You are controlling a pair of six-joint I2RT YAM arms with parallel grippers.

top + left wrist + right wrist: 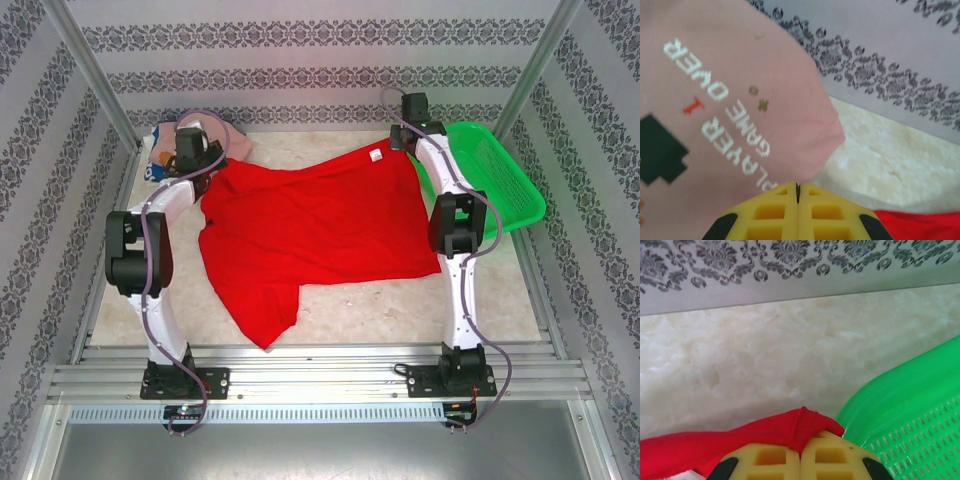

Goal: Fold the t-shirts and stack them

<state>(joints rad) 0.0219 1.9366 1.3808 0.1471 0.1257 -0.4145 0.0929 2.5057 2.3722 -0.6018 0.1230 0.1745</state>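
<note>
Hiding right claw [801,447] tips: red shirt [740,442] hem.

I'm looking at pale walls [320,55] banded with dark damask borders, a cream marbled tabletop [370,310], slanted metal posts [92,72], all evenly lit.

pink t-shirt [237,147]: partly hidden behind left arm [160,215] | red t-shirt [300,230] neck label [376,155]: print too small to read
</note>
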